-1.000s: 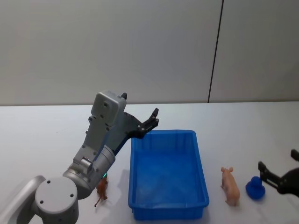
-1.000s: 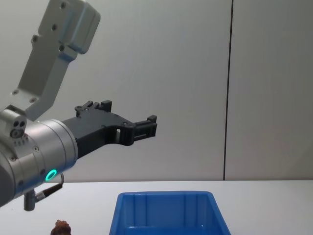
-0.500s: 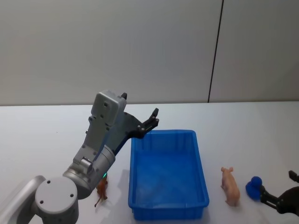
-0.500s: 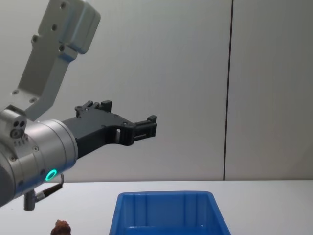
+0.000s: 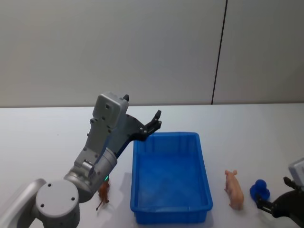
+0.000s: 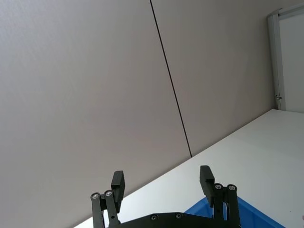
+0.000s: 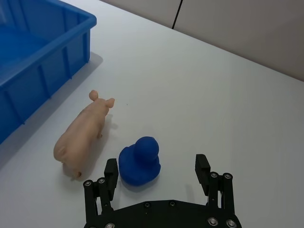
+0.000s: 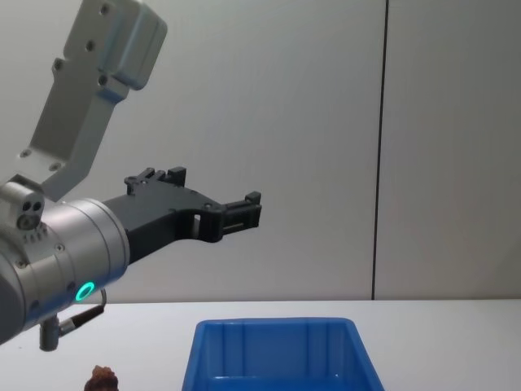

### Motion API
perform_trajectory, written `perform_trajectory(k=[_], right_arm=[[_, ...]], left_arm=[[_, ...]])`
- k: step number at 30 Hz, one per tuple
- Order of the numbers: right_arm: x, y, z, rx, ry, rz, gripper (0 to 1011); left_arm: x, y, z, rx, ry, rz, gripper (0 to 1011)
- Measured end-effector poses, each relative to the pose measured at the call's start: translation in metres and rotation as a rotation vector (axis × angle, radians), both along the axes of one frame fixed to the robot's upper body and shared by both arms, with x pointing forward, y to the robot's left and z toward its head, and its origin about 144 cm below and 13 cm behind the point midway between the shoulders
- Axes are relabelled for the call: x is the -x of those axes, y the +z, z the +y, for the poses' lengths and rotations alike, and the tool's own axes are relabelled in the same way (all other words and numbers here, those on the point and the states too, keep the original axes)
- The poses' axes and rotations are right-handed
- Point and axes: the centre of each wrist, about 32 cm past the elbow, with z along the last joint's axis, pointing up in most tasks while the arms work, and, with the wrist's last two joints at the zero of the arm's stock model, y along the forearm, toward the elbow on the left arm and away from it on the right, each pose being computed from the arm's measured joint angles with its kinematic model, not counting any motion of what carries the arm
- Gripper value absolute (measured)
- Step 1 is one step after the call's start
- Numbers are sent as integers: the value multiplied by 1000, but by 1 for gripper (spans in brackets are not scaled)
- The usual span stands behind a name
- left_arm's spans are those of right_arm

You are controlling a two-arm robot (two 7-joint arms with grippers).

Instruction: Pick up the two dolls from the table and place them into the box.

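First pick pending, blue box (image 7: 52, 61) holding no doll: the right tool (image 7: 156, 164), open, sits low just behind the blue duck doll (image 7: 139, 160) beside the pig doll (image 7: 83, 133) on the surface (image 7: 213, 85), and in my judgement must advance, straddle and close, while the left tool (image 8: 236, 213) hangs open over the box's far corner.

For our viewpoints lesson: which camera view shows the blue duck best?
The right wrist view: the blue duck sits close and whole before the open right claw. The head view shows it small, beside the pig.
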Motion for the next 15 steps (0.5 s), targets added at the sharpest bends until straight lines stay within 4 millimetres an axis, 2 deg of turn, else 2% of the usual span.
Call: perform_trajectory(k=[12, 15], right_arm=[[-21, -16, 12, 6, 1, 28, 999], [-24, -18, 14, 5, 3, 30, 941]], left_arm=[[0, 0, 0, 0, 0, 0, 1001], [0, 0, 0, 0, 0, 0, 1001]])
